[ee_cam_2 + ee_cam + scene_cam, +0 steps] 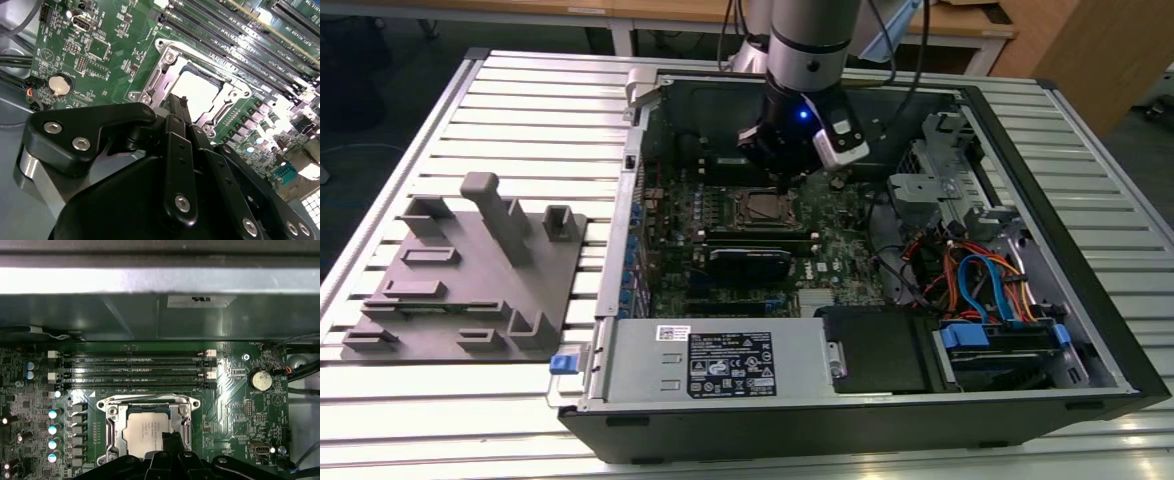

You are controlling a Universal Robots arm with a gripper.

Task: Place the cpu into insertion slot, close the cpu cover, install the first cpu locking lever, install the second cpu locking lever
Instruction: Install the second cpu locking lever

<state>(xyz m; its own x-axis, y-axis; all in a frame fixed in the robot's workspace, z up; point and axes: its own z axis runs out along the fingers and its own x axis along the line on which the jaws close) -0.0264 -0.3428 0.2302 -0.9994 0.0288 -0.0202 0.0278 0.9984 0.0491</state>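
The cpu (142, 430) lies in the insertion slot (767, 206) on the green motherboard inside the open computer case; its silver-grey top also shows in the second wrist view (197, 92). The cpu cover (114, 426), a silvery frame plate, lies flat around the chip's edges (159, 80). My gripper (171, 440) hangs straight over the socket (787, 182), with its black fingers shut together and nothing between them. Its tip is down at one edge of the cover (176, 104); I cannot tell whether it touches. The gripper's body hides that side of the socket.
Long black memory slots (135, 371) run beside the socket, and a coin battery (260, 380) sits nearby. The case wall (635, 150), a power supply (707, 362) and coloured cables (974, 280) hem the board in. A grey fixture plate (467, 275) lies at the exterior view's left.
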